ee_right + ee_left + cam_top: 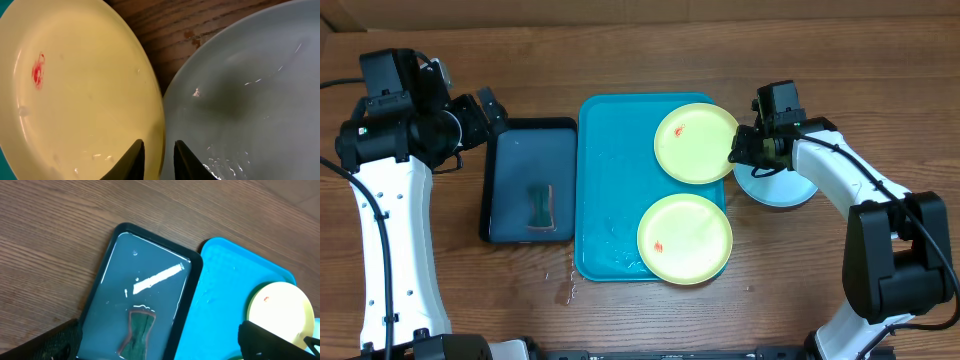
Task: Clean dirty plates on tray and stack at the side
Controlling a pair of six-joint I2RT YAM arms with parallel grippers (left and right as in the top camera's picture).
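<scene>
From overhead, the left claw hangs with its jaws wide apart over the far left corner of the navy tray, holding nothing. The right claw is part open around the right edge of the far yellow-green plate. That plate sits at the far right corner of the turquoise tray and overhangs its rim. The near yellow-green plate lies at the tray's near right. The light blue plate rests on the table just right of the tray, partly under the right arm.

The left wrist view shows that claw's dark fingers spread at the bottom corners. Between them is the water-filled navy tray with a sponge in it.

In the right wrist view the two fingers stand close together, on either side of the yellow-green plate's rim, not yet closed on it. A red smear marks that plate's face, and the light blue plate lies just to its right.
</scene>
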